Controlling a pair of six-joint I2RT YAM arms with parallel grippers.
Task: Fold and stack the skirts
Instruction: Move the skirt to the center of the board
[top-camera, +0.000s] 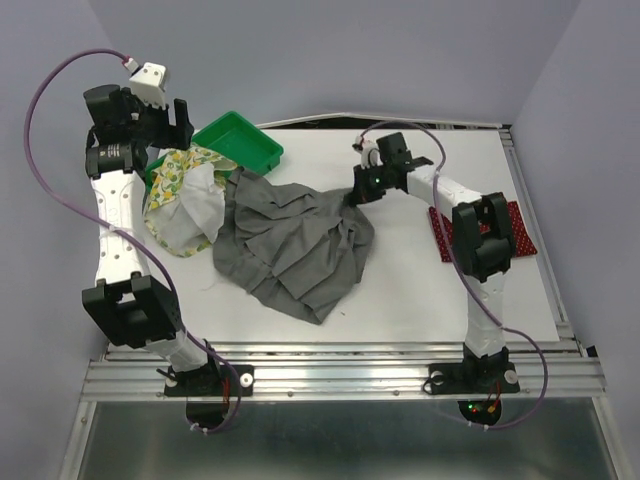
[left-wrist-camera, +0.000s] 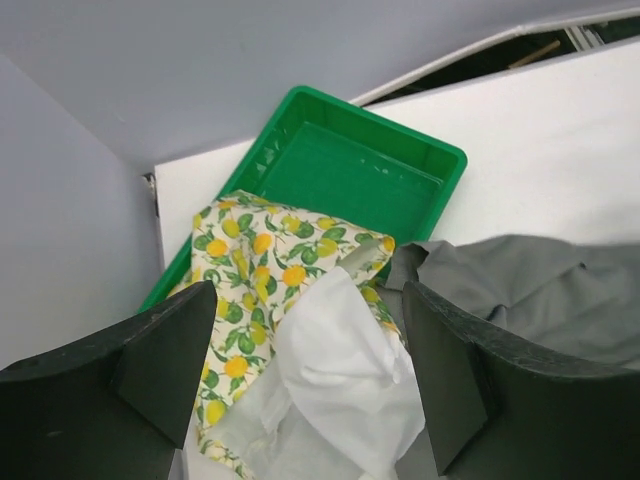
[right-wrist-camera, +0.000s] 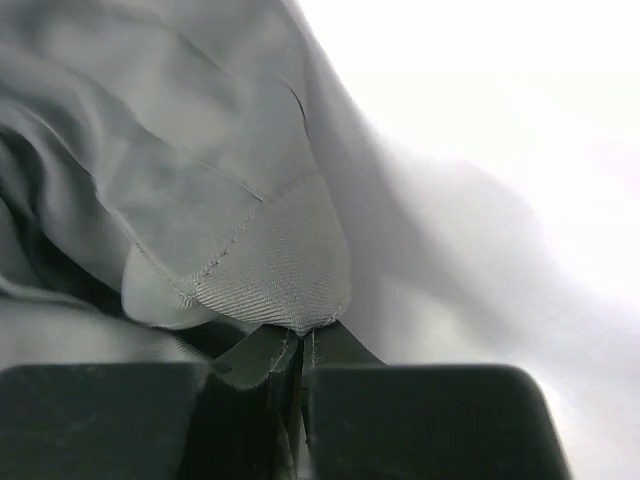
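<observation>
The grey skirt (top-camera: 290, 240) lies rumpled in the middle of the table. My right gripper (top-camera: 358, 190) is shut on its right edge; the right wrist view shows the grey skirt's hem (right-wrist-camera: 250, 270) pinched between the closed jaws. The lemon-print skirt (top-camera: 185, 195) lies bunched at the left, white lining up, partly over the green tray; it also shows in the left wrist view (left-wrist-camera: 260, 270). My left gripper (top-camera: 165, 125) is open and raised above it, empty. The dark red dotted skirt (top-camera: 520, 232) lies flat at the right, partly hidden under my right arm.
A green plastic tray (top-camera: 245, 140) stands at the back left, and its inside shows in the left wrist view (left-wrist-camera: 350, 170). The table's back edge and grey walls are close behind. The white tabletop (top-camera: 400, 300) shows in front of the grey skirt.
</observation>
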